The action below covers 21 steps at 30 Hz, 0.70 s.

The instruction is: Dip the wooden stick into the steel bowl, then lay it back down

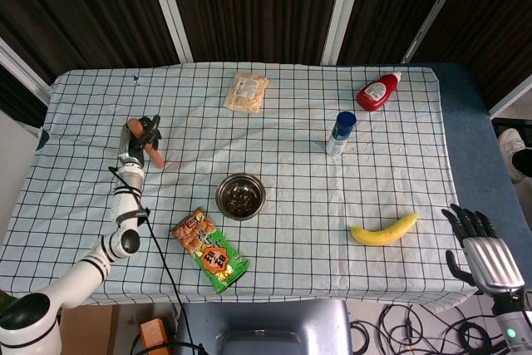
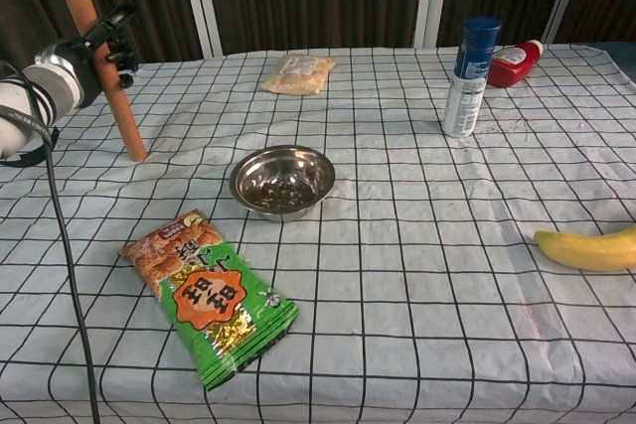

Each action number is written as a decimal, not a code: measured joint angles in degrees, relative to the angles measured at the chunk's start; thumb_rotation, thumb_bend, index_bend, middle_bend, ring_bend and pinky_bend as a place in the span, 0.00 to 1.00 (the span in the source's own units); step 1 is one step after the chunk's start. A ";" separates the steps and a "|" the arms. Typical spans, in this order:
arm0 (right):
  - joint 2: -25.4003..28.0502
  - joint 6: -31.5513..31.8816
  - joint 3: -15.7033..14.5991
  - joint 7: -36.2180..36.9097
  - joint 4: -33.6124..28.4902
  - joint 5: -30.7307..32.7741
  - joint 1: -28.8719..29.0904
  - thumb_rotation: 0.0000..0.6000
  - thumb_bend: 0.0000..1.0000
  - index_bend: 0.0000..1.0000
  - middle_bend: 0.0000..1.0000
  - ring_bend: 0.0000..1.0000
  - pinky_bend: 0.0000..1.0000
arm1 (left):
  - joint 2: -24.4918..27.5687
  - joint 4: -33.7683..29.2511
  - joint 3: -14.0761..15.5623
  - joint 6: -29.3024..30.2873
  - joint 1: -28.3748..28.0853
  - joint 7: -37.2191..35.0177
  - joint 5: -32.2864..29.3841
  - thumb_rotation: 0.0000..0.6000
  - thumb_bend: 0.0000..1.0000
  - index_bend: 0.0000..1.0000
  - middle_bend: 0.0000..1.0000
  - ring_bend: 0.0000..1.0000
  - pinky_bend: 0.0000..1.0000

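Note:
My left hand (image 2: 99, 47) (image 1: 145, 135) grips the upper part of the wooden stick (image 2: 111, 81) (image 1: 151, 150), which stands almost upright with its lower end touching the checked cloth at the table's left side. The steel bowl (image 2: 282, 181) (image 1: 240, 195) sits near the middle of the table, to the right of the stick, with dark bits inside. My right hand (image 1: 484, 247) hangs off the table's front right corner, fingers spread and holding nothing.
A green and orange snack bag (image 2: 209, 295) lies in front of the bowl. A blue-capped bottle (image 2: 465, 76), a red ketchup bottle (image 2: 512, 63), a pale packet (image 2: 296, 74) and a banana (image 2: 591, 248) lie around the table (image 2: 417, 275).

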 measured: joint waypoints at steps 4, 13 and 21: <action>0.15 -0.10 -0.05 0.14 0.00 -0.11 0.03 1.00 0.48 0.00 0.00 0.00 0.00 | 0.11 -0.52 0.14 -0.04 0.05 -0.15 -0.13 1.00 0.33 0.92 1.00 0.77 0.94; 0.39 -0.46 -0.20 0.25 -0.12 -0.28 0.15 1.00 0.48 0.00 0.00 0.00 0.00 | -0.39 -1.28 -0.01 2.04 0.21 1.46 -1.00 1.00 0.90 1.00 1.00 0.85 1.00; 0.45 -0.81 -0.36 0.19 -0.25 -0.39 0.27 1.00 0.48 0.00 0.00 0.00 0.00 | 0.90 -6.84 0.10 5.82 1.68 1.04 0.31 1.00 0.92 0.99 1.00 0.86 1.00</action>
